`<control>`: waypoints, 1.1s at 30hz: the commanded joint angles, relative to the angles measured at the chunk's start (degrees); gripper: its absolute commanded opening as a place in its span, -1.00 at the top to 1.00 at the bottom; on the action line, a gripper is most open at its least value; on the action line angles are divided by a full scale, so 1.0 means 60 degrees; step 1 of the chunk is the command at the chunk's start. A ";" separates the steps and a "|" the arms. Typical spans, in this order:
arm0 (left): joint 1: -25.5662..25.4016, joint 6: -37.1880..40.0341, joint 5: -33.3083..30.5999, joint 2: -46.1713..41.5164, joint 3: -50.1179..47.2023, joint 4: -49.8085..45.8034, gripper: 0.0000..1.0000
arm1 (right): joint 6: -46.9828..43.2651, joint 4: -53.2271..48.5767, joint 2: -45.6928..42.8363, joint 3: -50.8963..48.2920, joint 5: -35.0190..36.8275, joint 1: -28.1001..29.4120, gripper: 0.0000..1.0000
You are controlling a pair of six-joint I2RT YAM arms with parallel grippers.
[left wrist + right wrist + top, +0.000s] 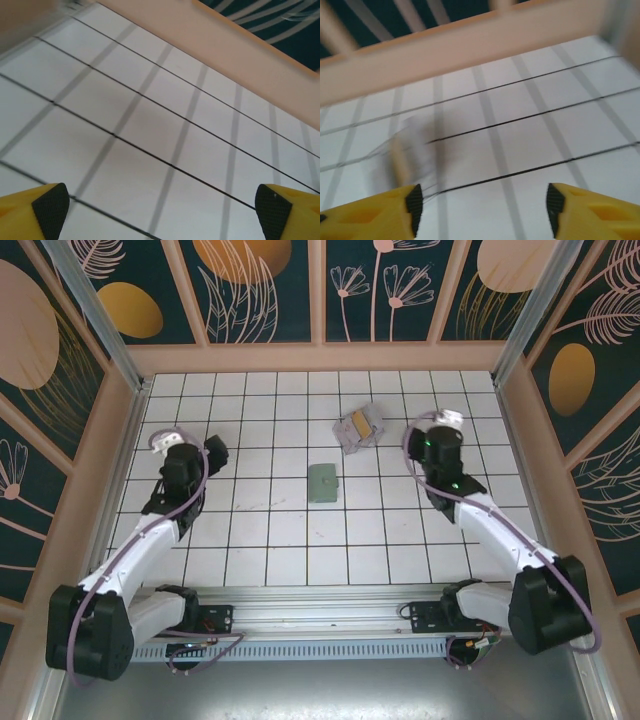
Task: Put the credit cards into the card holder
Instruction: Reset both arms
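The credit cards (358, 428), a small pale glossy stack with one yellow-orange card, lie on the white tiled floor toward the back centre. In the right wrist view the credit cards (402, 155) are a blurred patch at the left. About one tile nearer lies the card holder (323, 483), a flat sage-green wallet, folded shut. My left gripper (185, 455) hovers at the left, well away from both. In its own view the left gripper (162, 210) is wide open over bare tiles. My right gripper (440, 440) sits to the right of the cards. Seen from its wrist, the right gripper (482, 210) is open and holds nothing.
Wooden walls (320, 357) with dark floral panels close in the tiled floor at the back and both sides. A metal rail (320, 625) with the arm bases runs along the near edge.
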 commanded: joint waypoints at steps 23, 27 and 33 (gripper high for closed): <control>0.1358 0.4868 0.0129 0.3405 -0.4416 1.2298 -0.98 | -0.1964 1.0529 0.2854 -0.4649 -0.0630 -0.2403 -0.73; 0.1416 0.5203 0.1225 0.4000 -0.3625 1.1328 -0.98 | -0.2252 1.1083 0.3248 -0.4783 -0.1551 -0.2448 -0.72; 0.1430 0.5124 0.0991 0.4226 -0.3514 1.1376 -0.98 | -0.1843 1.0810 0.3593 -0.4499 -0.2102 -0.2951 -0.72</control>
